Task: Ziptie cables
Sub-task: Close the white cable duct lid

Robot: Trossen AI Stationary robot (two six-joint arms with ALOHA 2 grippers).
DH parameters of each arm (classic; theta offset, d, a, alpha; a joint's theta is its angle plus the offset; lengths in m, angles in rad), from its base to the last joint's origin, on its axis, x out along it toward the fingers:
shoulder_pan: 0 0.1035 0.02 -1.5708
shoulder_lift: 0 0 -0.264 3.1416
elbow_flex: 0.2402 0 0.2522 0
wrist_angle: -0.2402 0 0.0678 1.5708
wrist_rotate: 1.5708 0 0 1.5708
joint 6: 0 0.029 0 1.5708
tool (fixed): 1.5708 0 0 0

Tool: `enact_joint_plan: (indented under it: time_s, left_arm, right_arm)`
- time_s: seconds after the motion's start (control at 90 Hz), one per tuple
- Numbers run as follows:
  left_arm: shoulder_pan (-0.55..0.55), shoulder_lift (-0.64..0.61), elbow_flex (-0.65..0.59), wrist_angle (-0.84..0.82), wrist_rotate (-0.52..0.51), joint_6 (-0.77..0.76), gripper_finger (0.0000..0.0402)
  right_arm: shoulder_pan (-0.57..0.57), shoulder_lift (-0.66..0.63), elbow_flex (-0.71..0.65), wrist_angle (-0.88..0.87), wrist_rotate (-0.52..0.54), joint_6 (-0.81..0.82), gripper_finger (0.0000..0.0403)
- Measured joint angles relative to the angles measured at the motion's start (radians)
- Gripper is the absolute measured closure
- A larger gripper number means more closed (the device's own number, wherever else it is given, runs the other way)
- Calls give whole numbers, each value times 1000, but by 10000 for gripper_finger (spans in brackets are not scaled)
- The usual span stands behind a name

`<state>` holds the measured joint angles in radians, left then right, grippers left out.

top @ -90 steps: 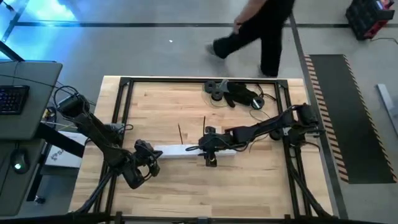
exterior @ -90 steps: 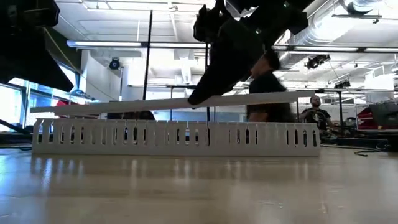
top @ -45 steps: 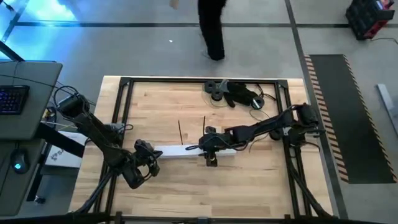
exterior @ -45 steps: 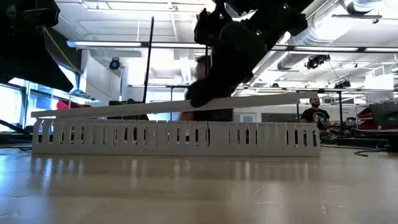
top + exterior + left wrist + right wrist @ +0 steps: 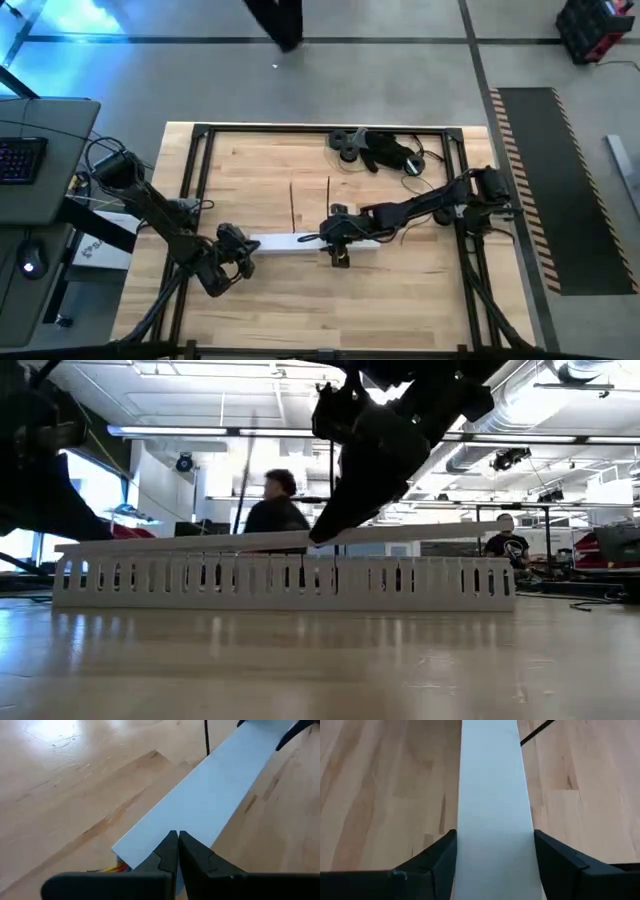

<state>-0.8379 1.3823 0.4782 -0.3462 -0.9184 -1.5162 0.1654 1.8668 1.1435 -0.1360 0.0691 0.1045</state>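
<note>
Right tool (image 5: 495, 865): clamped across the white lid (image 5: 492, 795).
Left tool (image 5: 175, 851): fingers together at the lid's end.
Change: lid's left end lowered toward the slotted channel (image 5: 285, 582).
Cables (image 5: 114, 868): inside channel, barely visible.

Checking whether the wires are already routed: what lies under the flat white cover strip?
Under the white cover strip sits the slotted white duct. The right gripper straddles the strip. The left wrist view shows yellow and red wire ends at one end; the rest inside is covered.
</note>
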Motion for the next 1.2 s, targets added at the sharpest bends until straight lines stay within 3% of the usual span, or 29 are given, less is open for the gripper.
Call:
enact_joint_plan:
  time_s: [0.322, 0.811, 1.2]
  left_arm:
    - [0, -2, -83, 117, -4, -17, 402]
    - [0, 0, -87, 168, 4, 45, 402]
    - [0, 0, -87, 203, 10, 89, 402]
  right_arm:
    - [0, 0, 0, -19, 6, -6, 202]
    - [0, -2, -79, 48, 51, -62, 202]
    - [-11, -6, 3, -72, 109, -219, 202]
